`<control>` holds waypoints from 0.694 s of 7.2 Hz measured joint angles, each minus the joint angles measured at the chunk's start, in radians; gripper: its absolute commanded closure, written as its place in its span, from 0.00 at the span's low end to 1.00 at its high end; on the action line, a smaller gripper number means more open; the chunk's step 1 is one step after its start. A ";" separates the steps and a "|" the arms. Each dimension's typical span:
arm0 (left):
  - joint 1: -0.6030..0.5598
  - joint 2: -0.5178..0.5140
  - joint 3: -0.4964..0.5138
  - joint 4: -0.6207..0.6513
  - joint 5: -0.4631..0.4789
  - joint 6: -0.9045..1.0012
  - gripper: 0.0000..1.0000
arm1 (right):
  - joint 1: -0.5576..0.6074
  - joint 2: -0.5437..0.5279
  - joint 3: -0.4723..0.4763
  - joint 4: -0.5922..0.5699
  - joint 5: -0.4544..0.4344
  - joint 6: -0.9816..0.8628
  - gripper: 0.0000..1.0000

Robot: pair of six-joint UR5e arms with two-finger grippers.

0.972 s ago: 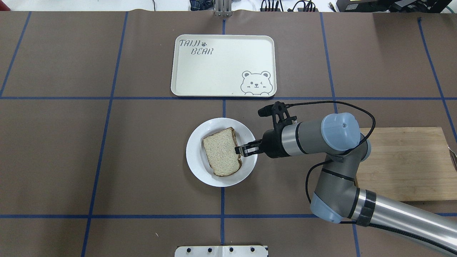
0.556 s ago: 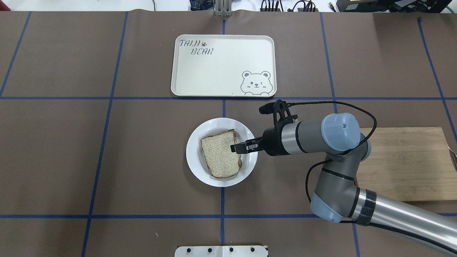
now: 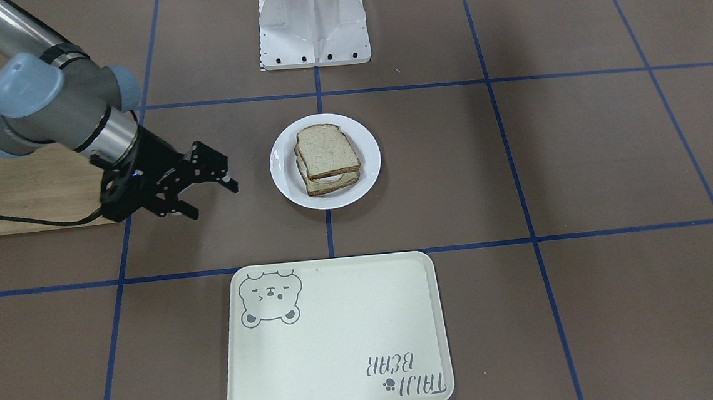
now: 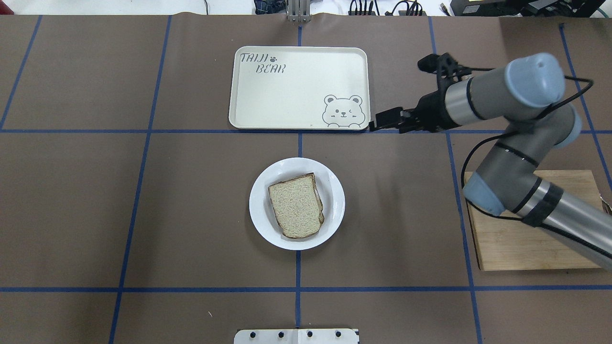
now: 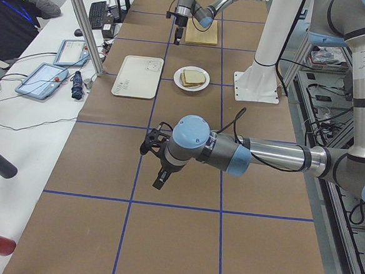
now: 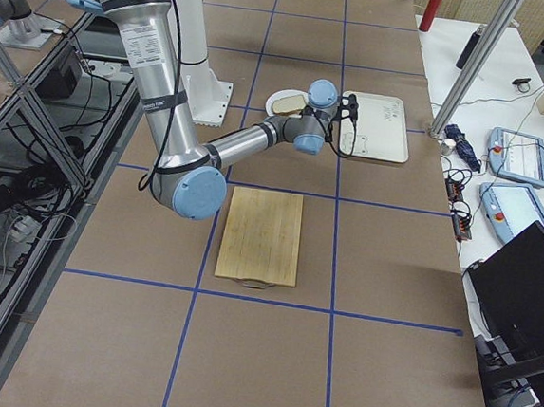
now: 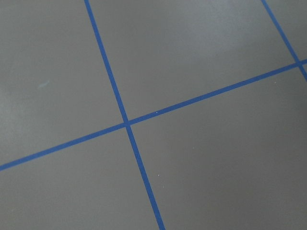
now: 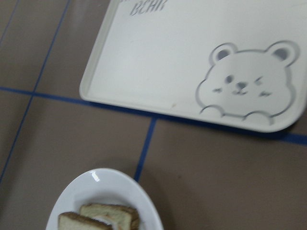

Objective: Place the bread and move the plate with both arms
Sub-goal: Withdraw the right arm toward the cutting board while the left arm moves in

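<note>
The bread [image 4: 296, 205] lies flat on the white plate [image 4: 334, 200] at the table's middle. In the front view it [image 3: 327, 150] tops a second slice with something white between them, on the plate [image 3: 369, 161]. My right gripper [image 4: 377, 124] is open and empty, raised off to the plate's right near the tray's corner; in the front view its [image 3: 212, 199] fingers stand apart. The right wrist view shows the plate [image 8: 120, 191] and the bread [image 8: 96, 218] at the bottom edge. My left gripper [image 5: 159, 182] shows only in the left side view, far from the plate; I cannot tell its state.
A cream bear tray [image 4: 296, 88] lies beyond the plate and also shows in the front view [image 3: 341, 339]. A wooden cutting board [image 4: 526, 239] lies under my right arm. The white stand [image 3: 312, 21] is at the robot's side.
My right gripper has left the bread, opened, risen and swung away to the far right beside the tray's corner. The bread now rests flat on the plate.
</note>
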 measured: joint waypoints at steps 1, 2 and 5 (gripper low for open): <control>0.002 -0.004 0.000 -0.059 0.000 -0.011 0.02 | 0.096 -0.031 0.000 -0.093 0.050 -0.088 0.00; 0.004 -0.009 0.000 -0.118 -0.011 -0.042 0.02 | 0.191 -0.079 0.000 -0.190 0.089 -0.233 0.00; 0.029 -0.024 0.000 -0.242 -0.106 -0.252 0.02 | 0.432 -0.257 -0.001 -0.437 0.121 -0.771 0.00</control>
